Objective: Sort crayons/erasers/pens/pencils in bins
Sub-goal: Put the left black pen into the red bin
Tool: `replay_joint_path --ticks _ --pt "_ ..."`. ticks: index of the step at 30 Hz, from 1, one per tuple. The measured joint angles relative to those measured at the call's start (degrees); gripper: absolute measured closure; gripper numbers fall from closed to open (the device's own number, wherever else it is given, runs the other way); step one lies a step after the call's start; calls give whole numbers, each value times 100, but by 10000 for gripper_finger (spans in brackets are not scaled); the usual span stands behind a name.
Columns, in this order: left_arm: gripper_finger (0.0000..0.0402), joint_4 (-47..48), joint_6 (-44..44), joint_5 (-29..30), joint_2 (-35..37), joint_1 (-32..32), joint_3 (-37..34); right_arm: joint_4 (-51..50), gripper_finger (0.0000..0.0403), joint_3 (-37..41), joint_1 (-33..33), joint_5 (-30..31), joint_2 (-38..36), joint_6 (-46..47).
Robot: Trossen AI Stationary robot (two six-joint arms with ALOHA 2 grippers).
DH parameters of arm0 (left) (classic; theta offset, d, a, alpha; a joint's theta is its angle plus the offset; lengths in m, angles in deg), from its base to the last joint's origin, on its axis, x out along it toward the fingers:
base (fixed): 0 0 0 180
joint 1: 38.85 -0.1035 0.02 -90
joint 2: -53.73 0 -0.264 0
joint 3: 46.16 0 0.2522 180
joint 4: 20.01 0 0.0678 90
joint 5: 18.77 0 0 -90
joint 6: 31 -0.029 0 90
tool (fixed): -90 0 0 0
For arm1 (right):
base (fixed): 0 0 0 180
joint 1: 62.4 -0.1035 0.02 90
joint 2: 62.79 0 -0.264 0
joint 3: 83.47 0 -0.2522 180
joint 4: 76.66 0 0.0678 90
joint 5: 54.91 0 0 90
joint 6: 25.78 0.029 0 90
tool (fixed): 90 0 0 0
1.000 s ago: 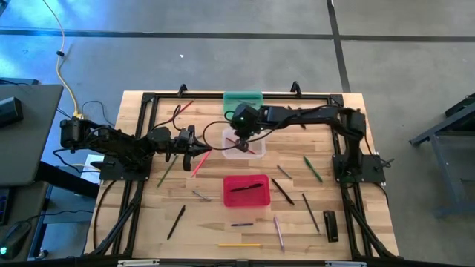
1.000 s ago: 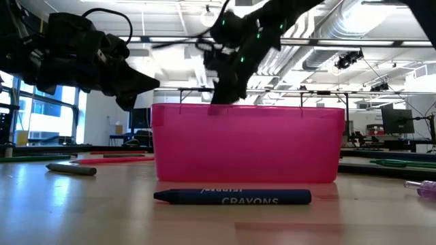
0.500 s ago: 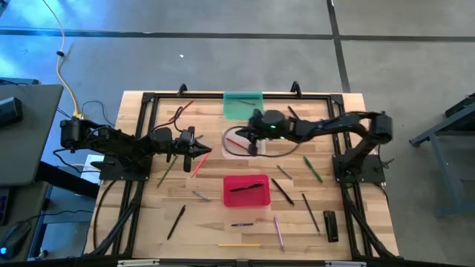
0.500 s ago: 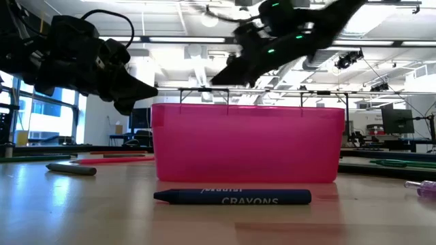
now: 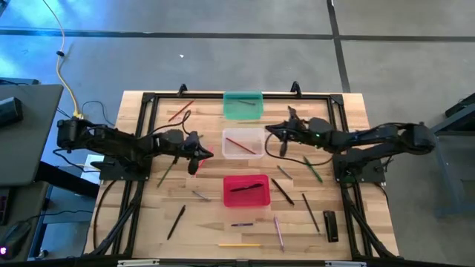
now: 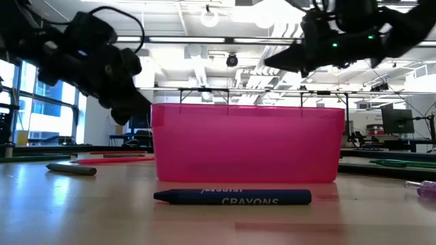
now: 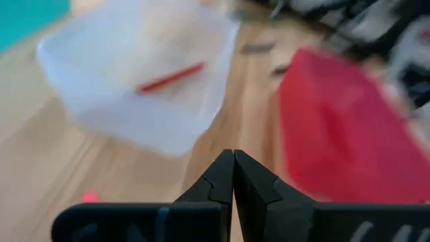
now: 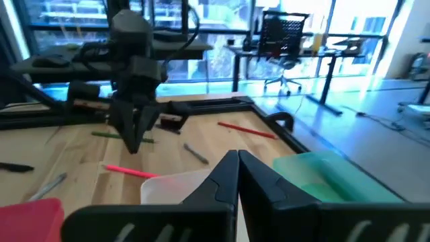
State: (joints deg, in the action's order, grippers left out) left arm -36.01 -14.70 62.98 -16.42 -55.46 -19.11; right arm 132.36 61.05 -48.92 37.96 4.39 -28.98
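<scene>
**Both grippers shut and empty above the sorting table**

Grey concrete floor all round; in the middle of the high view, a pale wooden table (image 5: 215, 215) framed by black rails. Down the table's centre line, three bins: teal bin (image 5: 243, 105) at upper centre with a thin stick inside, clear bin (image 5: 243, 142) below it holding one red pencil (image 5: 239, 143), red bin (image 5: 246, 190) lower still with a dark pen (image 5: 248, 187) lying in it. Scattered across the lower half of the frame: a black pen (image 5: 176, 221) at lower left, a yellow pencil (image 5: 239, 244) near the bottom edge, a pink pencil (image 5: 278, 231) just right of it, a green pencil (image 5: 312, 169) at centre right. In front of the red bin in the low view, a blue crayon (image 6: 233, 197).

Left gripper (image 5: 199, 158) at centre left, beside the clear bin's left wall, fingers pressed together on nothing. Right gripper (image 5: 270, 131) just right of the clear bin, fingers likewise closed and empty, raised above the table in the low view (image 6: 272, 63).
</scene>
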Motion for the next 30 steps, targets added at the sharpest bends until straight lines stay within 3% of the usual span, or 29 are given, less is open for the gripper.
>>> replay_joint_path --ticks 7,14,23,30 --pt "401 3353 522 1298 469 883 1100 -11 403 476 1 63 -635 -72" --pt "401 5690 2547 1557 528 2300 1911 -200 403 579 -1 58 -975 -93" --pt "401 6385 5606 1651 32 4212 2394 -332 403 579 -1 12 -986 -135" --pt "388 7059 7353 1612 -793 4985 2947 -288 403 577 -1 8 -986 -249"
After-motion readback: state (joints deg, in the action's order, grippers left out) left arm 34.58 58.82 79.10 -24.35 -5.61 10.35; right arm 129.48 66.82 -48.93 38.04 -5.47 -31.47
